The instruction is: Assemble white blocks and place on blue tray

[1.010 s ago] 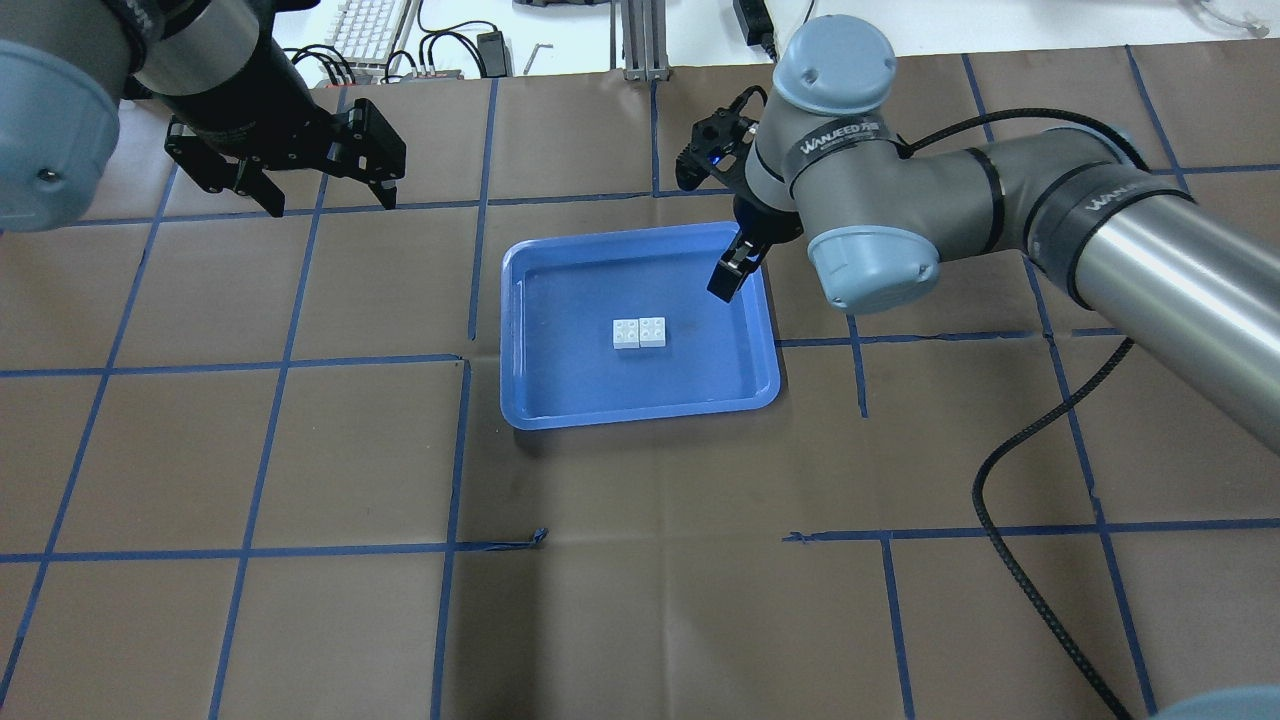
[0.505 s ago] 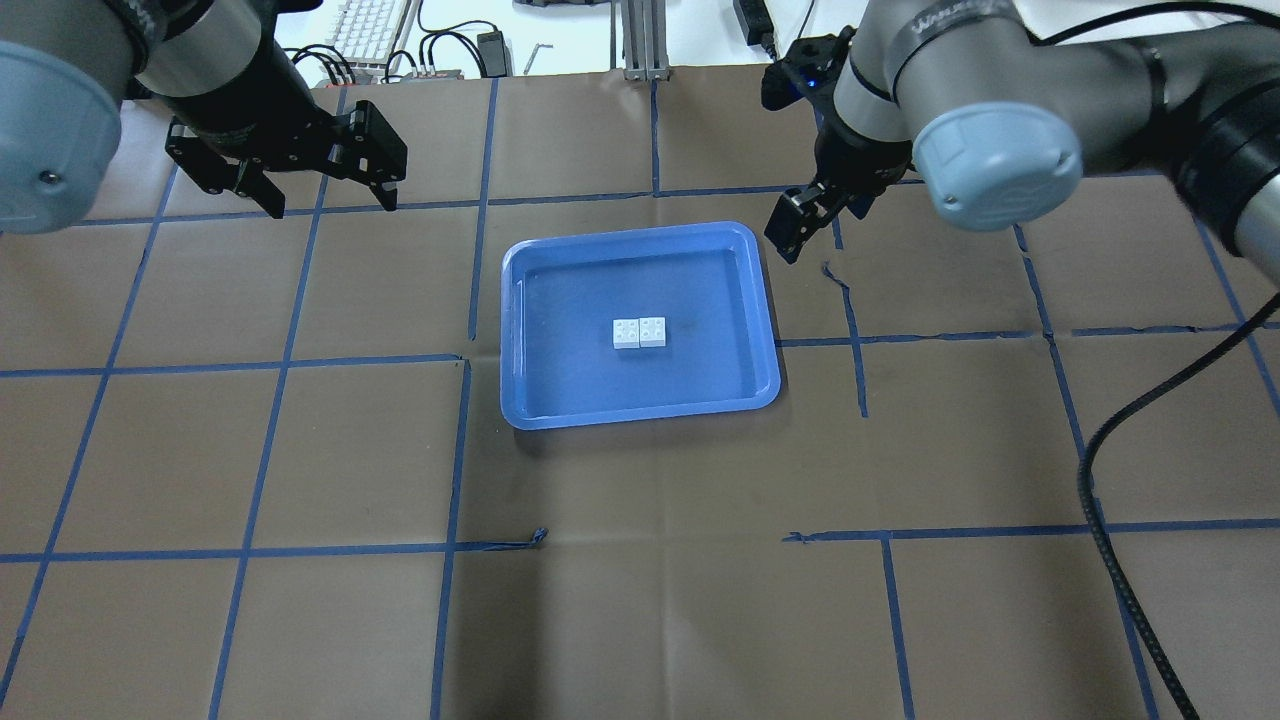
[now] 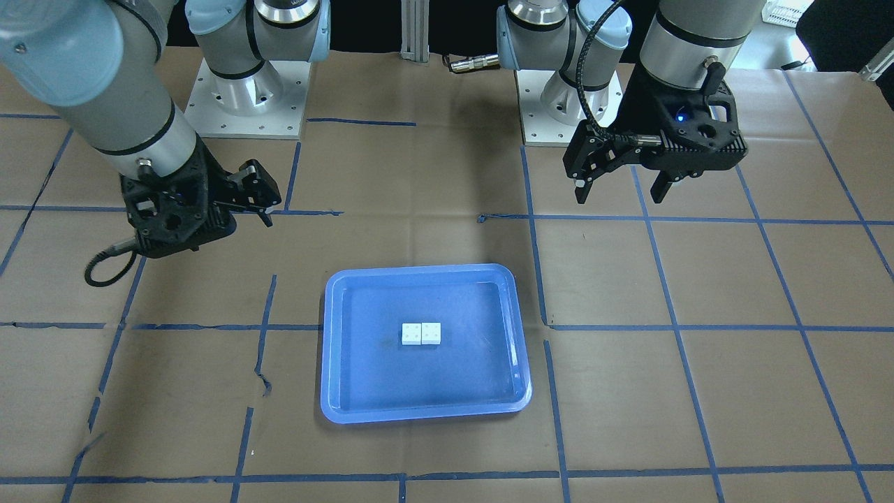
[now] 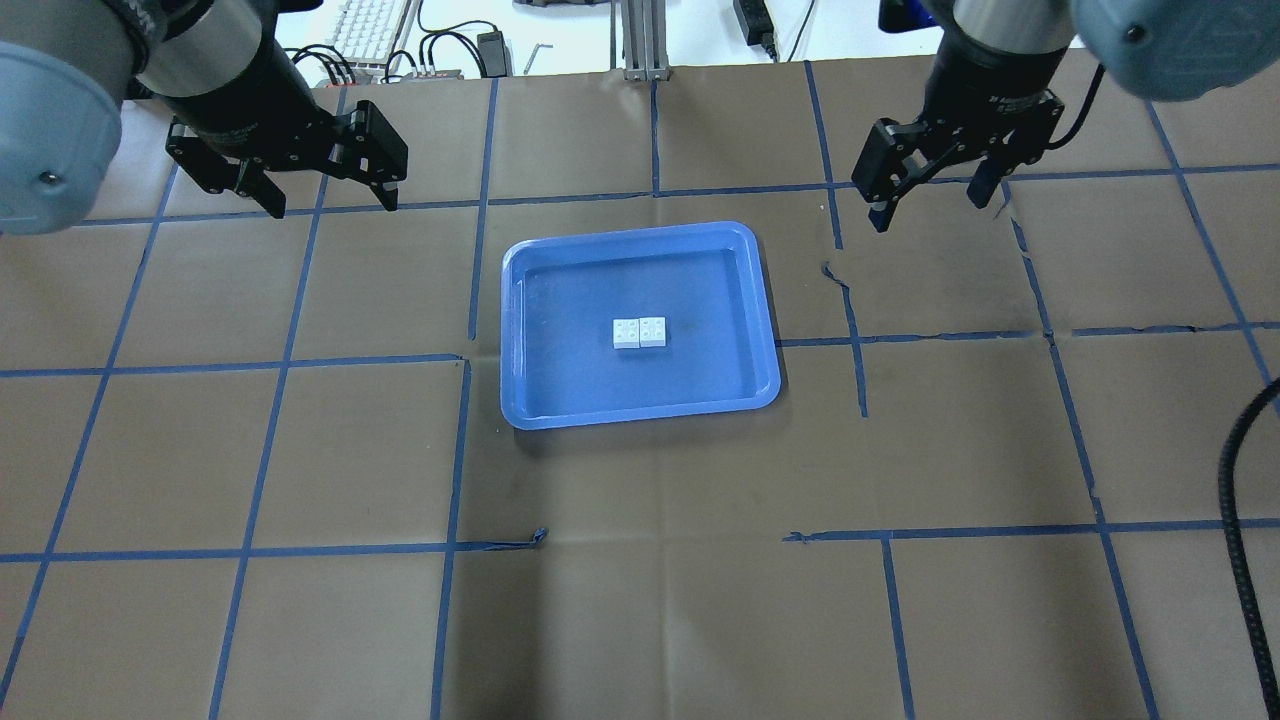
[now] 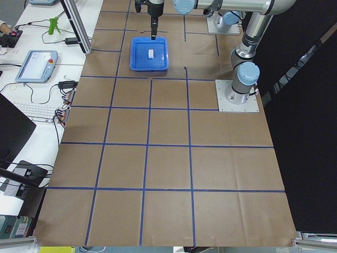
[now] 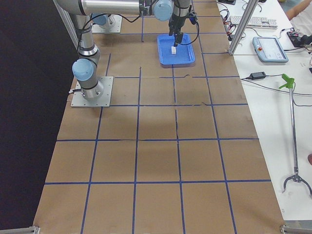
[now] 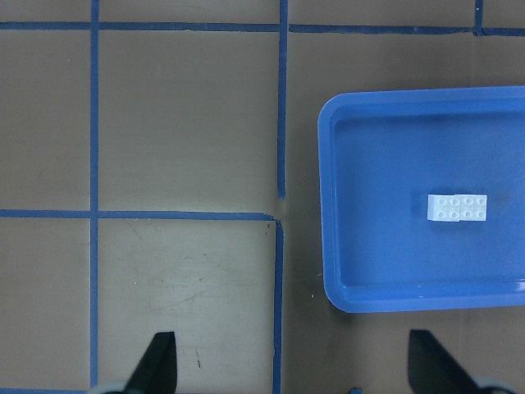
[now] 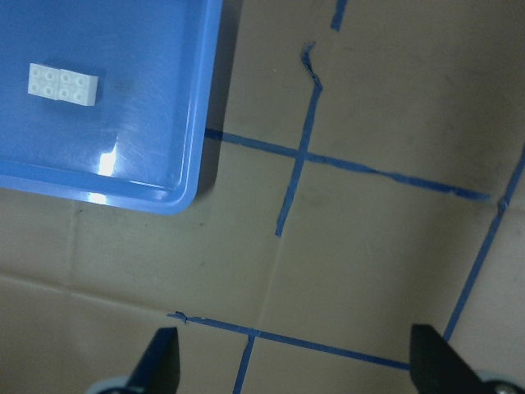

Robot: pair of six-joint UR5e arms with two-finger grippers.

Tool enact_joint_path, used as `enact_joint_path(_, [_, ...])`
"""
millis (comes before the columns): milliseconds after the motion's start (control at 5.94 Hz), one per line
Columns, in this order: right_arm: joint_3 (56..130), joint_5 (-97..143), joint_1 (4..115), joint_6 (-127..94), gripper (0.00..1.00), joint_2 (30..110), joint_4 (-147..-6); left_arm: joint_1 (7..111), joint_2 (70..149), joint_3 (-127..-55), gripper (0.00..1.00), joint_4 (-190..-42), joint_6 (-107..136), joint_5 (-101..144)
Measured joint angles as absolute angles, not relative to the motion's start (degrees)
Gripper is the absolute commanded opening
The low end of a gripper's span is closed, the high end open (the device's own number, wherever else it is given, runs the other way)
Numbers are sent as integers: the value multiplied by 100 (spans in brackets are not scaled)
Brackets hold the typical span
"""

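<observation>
Two white blocks (image 4: pixel 640 332) sit joined side by side, studs up, in the middle of the blue tray (image 4: pixel 570 385). They also show in the front view (image 3: pixel 422 334), the left wrist view (image 7: pixel 458 208) and the right wrist view (image 8: pixel 63 84). My left gripper (image 4: pixel 332 200) is open and empty, above the table beyond the tray's far left corner. My right gripper (image 4: pixel 935 210) is open and empty, above the table beyond the tray's far right corner. Both grippers stand well apart from the blocks and the tray (image 3: pixel 363 391).
Brown paper with a blue tape grid covers the table. A keyboard and cables (image 4: pixel 370 25) lie past the far edge. A black cable (image 4: pixel 1240 500) hangs at the right. The two arm bases (image 3: pixel 244 91) (image 3: pixel 569 91) stand at the robot's side.
My right gripper has moved from over the tray's far right corner to the right and farther away, clear of the tray, and has turned. The blocks and the left arm have not moved.
</observation>
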State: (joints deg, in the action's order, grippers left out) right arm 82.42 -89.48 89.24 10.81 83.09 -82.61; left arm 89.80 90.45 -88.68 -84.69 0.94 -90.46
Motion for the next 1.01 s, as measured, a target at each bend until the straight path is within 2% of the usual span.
enact_joint_path(337, [8205,-9034,9067,-335,100,8541,-7951,8933,9008,-8868,100,-8528,82,-9047])
enact_joint_path(1010, [8380,-9042,9116,-239,100,8530,-8333,8904,9007,-8866,100,-8529,79,-9061])
